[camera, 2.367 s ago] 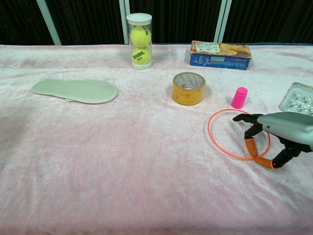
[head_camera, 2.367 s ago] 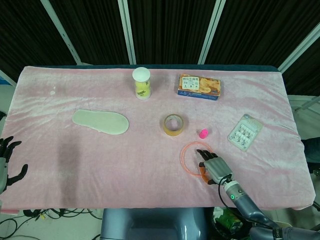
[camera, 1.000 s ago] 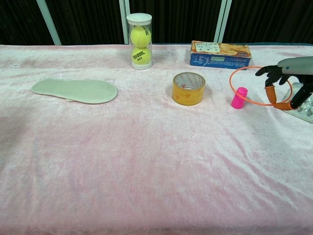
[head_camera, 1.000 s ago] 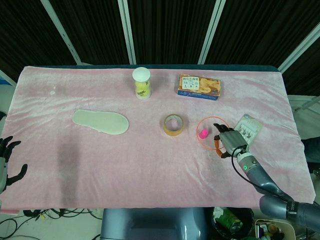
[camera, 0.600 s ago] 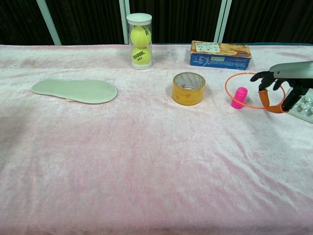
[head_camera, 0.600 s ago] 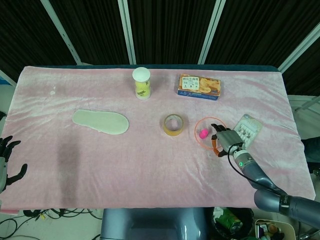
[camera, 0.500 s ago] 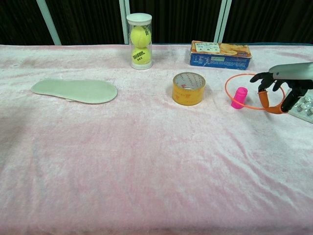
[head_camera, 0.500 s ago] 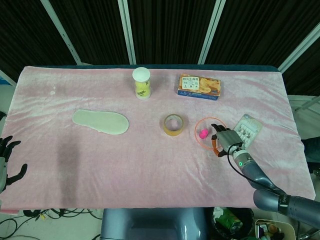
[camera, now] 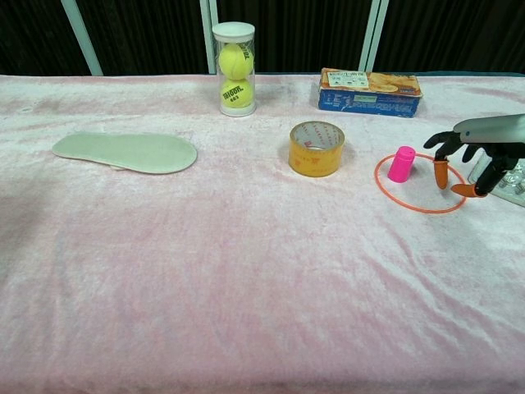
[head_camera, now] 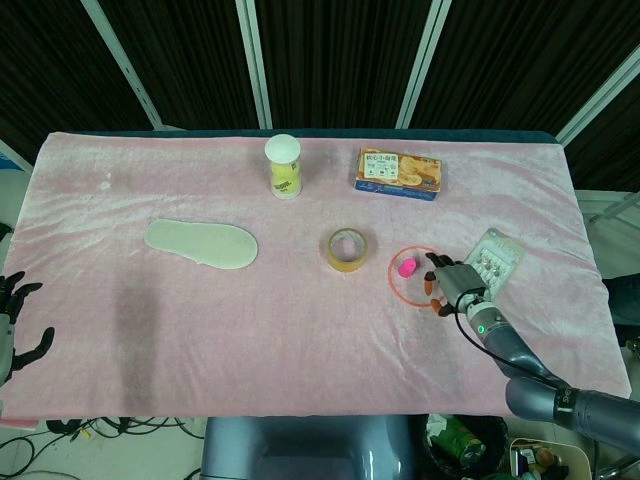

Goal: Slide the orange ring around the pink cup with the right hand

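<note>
The thin orange ring [head_camera: 390,276] [camera: 418,212] lies flat on the pink cloth. It encircles the small pink cup [head_camera: 407,267] [camera: 401,164], which stands upright near the ring's left-rear rim. My right hand [head_camera: 452,283] [camera: 472,156] hovers at the ring's right side, its fingers spread and its orange-tipped fingertips [camera: 441,174] just over the rim. Nothing sits plainly between them. My left hand [head_camera: 15,320] shows only in the head view, off the table's left front corner, fingers apart and empty.
A blister pack [head_camera: 493,263] lies right beside my right hand. A tape roll [head_camera: 347,249] [camera: 317,148] stands left of the cup. Further back are a tennis ball tube [head_camera: 284,166] and a biscuit box [head_camera: 399,174]. A pale insole [head_camera: 201,243] lies at left.
The ring, held raised over the cup half a second ago, has dropped flat onto the cloth around it. My right hand's fingers have come off it and sit slightly lower.
</note>
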Robot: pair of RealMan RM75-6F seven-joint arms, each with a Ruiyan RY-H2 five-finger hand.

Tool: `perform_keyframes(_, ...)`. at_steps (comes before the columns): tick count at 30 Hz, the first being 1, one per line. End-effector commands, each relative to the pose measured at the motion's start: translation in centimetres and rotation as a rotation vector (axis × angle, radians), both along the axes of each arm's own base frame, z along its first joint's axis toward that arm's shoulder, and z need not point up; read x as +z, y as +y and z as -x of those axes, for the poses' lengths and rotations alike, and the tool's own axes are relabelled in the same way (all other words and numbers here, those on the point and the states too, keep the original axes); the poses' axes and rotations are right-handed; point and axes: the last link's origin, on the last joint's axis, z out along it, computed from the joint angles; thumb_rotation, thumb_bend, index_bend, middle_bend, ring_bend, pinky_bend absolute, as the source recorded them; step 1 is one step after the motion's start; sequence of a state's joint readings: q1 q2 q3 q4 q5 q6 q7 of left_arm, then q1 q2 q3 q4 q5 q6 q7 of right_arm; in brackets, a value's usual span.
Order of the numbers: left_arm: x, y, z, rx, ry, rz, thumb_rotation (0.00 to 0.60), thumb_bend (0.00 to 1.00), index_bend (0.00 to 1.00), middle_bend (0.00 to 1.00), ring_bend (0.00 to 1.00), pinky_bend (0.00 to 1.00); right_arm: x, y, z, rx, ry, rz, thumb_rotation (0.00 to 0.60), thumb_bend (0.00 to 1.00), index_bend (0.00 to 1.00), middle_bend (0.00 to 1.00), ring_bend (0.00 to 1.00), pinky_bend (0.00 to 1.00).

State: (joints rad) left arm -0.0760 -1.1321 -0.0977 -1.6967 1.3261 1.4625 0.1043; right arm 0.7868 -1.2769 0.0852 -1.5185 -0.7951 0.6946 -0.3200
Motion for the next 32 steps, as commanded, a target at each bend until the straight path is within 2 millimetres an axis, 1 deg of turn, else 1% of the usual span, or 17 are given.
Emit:
perform_keyframes(1, 0.0, 0.0, 0.0, 0.001, -0.001, -0.001, 0.600, 0.34, 0.21, 0.07, 0.00, 0.00, 0.6, 0.2, 0.0, 0.001, -0.009, 0.020, 0.600, 0.39, 0.48, 0.00, 0.03, 0.16)
perform_keyframes(4, 0.0, 0.0, 0.0, 0.001, -0.001, -0.001, 0.600, 0.34, 0.21, 0.07, 0.00, 0.00, 1.9, 0.9, 0.3, 0.014, -0.007, 0.053, 0.600, 0.37, 0.45, 0.00, 0.03, 0.16)
perform_keyframes(7, 0.0, 0.0, 0.0, 0.000, 0.000, -0.001, 0.600, 0.34, 0.21, 0.07, 0.00, 0.00, 3.1, 1.9, 0.8, 0.024, -0.001, 0.080, 0.600, 0.35, 0.39, 0.00, 0.03, 0.16)
perform_keyframes(9, 0.0, 0.0, 0.0, -0.001, -0.001, -0.001, 0.600, 0.34, 0.21, 0.07, 0.00, 0.00, 4.5, 3.5, 1.2, 0.031, -0.010, 0.114, 0.600, 0.34, 0.31, 0.00, 0.02, 0.16)
perform_keyframes(11, 0.0, 0.0, -0.1, -0.002, -0.001, -0.002, 0.600, 0.34, 0.21, 0.07, 0.00, 0.00, 5.8, 5.4, 1.7, 0.043, -0.027, 0.158, 0.600, 0.32, 0.19, 0.00, 0.01, 0.16)
perform_keyframes(13, 0.0, 0.0, -0.1, -0.004, -0.001, -0.002, 0.600, 0.34, 0.21, 0.07, 0.00, 0.00, 7.0, 7.4, 2.5, 0.068, -0.041, 0.211, 0.600, 0.31, 0.11, 0.00, 0.00, 0.16)
perform_keyframes(17, -0.1, -0.1, -0.2, -0.011, 0.000, -0.003, 0.600, 0.34, 0.20, 0.07, 0.00, 0.00, 8.5, 10.8, 4.1, 0.104, -0.069, 0.319, 0.600, 0.30, 0.01, 0.00, 0.00, 0.16)
perform_keyframes(19, -0.1, -0.1, -0.3, -0.017, 0.000, -0.005, 0.600, 0.34, 0.20, 0.07, 0.00, 0.00, 8.9, 12.8, 5.2, 0.119, -0.085, 0.378, 0.600, 0.28, 0.00, 0.00, 0.00, 0.16)
perform_keyframes(21, -0.1, -0.2, -0.4, -0.022, 0.003, -0.008, 0.600, 0.34, 0.20, 0.07, 0.00, 0.00, 9.0, 14.3, 6.2, 0.112, -0.088, 0.406, 0.600, 0.27, 0.00, 0.00, 0.00, 0.16)
perform_keyframes(26, -0.1, -0.3, -0.4, -0.020, 0.001, -0.009, 0.600, 0.34, 0.20, 0.07, 0.00, 0.00, 8.3, 17.1, 8.3, 0.103, -0.082, 0.478, 0.600, 0.26, 0.00, 0.00, 0.00, 0.16)
perform_keyframes(28, -0.1, -0.4, -0.4, -0.018, 0.001, -0.011, 0.600, 0.34, 0.20, 0.07, 0.00, 0.00, 7.9, 17.6, 9.0, 0.107, -0.077, 0.499, 0.600, 0.25, 0.00, 0.00, 0.00, 0.16)
perform_keyframes(32, -0.2, -0.6, -0.4, -0.020, 0.005, -0.004, 0.600, 0.34, 0.20, 0.07, 0.00, 0.00, 7.8, 17.3, 10.2, 0.108, -0.026, 0.526, 0.600, 0.24, 0.00, 0.00, 0.00, 0.16)
